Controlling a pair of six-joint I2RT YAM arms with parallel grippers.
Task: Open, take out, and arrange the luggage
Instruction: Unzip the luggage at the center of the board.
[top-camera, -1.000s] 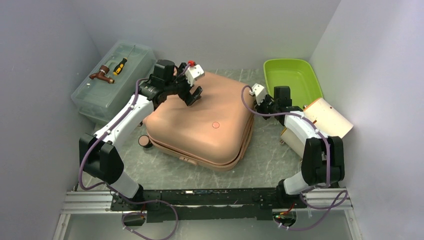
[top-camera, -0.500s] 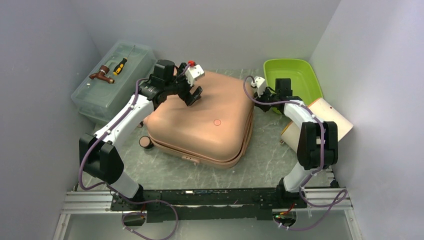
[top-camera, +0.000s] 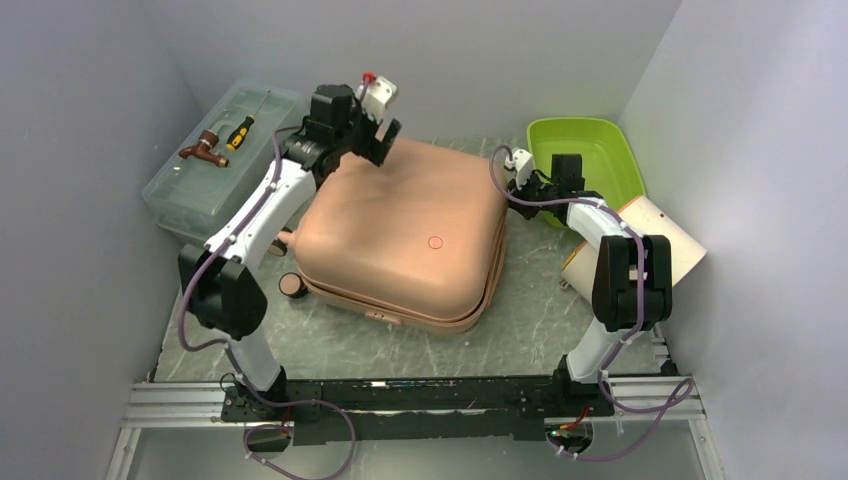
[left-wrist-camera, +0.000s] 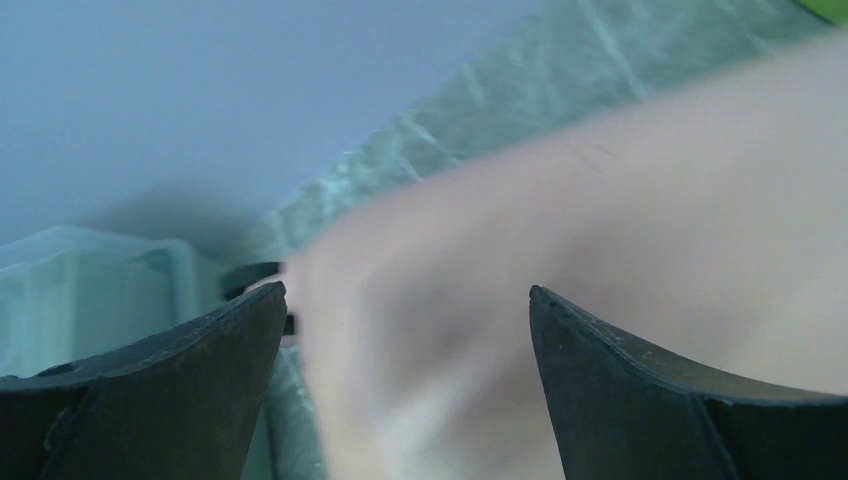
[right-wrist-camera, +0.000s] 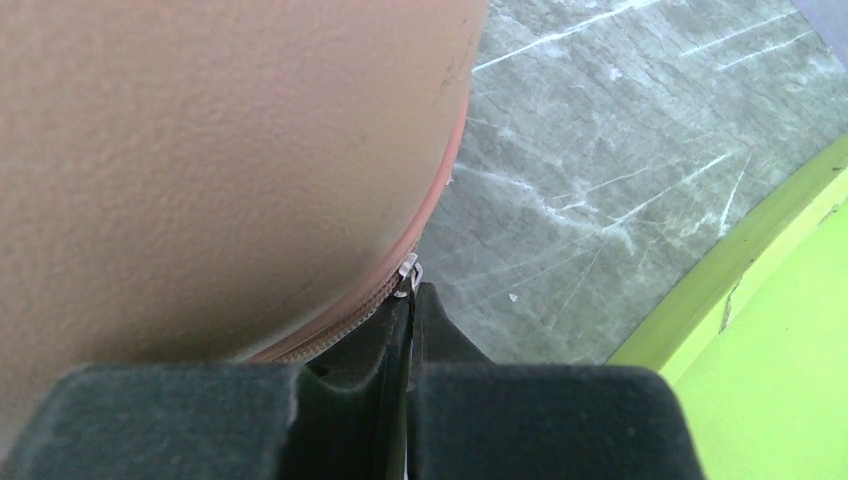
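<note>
The salmon-pink luggage (top-camera: 410, 235) lies flat in the middle of the table, lid down. My left gripper (top-camera: 384, 140) hangs open above its far left corner, touching nothing. In the left wrist view the blurred pink shell (left-wrist-camera: 620, 230) shows between and beyond the spread left gripper (left-wrist-camera: 407, 300). My right gripper (top-camera: 512, 190) is at the case's far right corner. In the right wrist view the right gripper (right-wrist-camera: 412, 295) is shut on the metal zipper pull (right-wrist-camera: 408, 272), right against the zipper line under the shell (right-wrist-camera: 220, 150).
A translucent toolbox (top-camera: 225, 165) with a screwdriver (top-camera: 240, 130) and a brown tool (top-camera: 203, 148) on top stands at the far left. A lime green tray (top-camera: 585, 160) sits far right, a white box (top-camera: 655, 235) just in front of it. Walls close in on the left, right and far sides.
My left gripper has lifted off the lid and swung up toward the far left corner, opening slightly. The right gripper has slid along the case's right side toward the far corner, staying shut.
</note>
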